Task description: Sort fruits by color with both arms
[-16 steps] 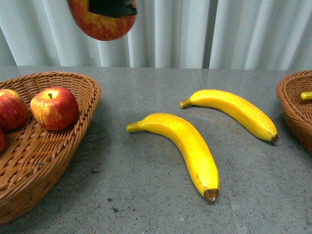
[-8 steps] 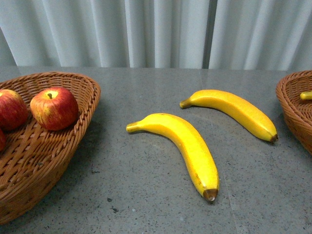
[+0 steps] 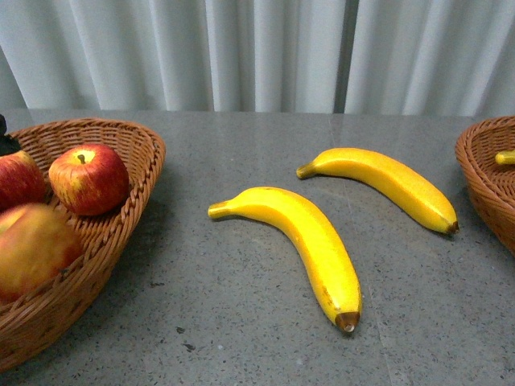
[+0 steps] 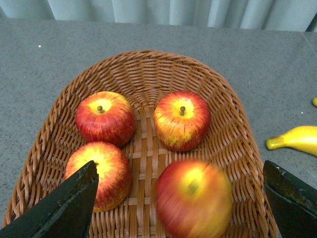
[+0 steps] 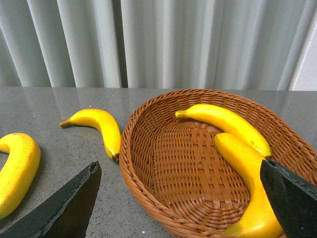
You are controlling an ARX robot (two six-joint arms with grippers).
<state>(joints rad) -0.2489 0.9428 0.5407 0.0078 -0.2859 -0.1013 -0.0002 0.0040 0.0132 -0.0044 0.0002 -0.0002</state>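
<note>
Claws on both black arms are spread wide with nothing gripped. The left claw [image 4: 179,167] points down over the left brown woven wicker basket [image 4: 233,106], its black fingers [image 4: 64,208] at either edge of the wrist view. Three round red apples streaked with yellow [image 4: 182,120] rest sharp on the weave, and a fourth, blurred red-and-yellow apple [image 4: 194,198] shows between the fingers, touched by neither; whether it is resting or in the air I cannot tell. From the front that blurred apple [image 3: 32,249] shows low at the basket's near side. The right claw [image 5: 178,166] points almost level over the right wicker basket [image 5: 148,148], where two long curved yellow bananas [image 5: 225,121] lie side by side along one wall. Two more bananas lie on the grey speckled bench [image 3: 201,346] between the baskets, not touching each other: the nearer banana [image 3: 310,237] and the farther banana [image 3: 386,181], the farther with its brown tip toward the right basket
</note>
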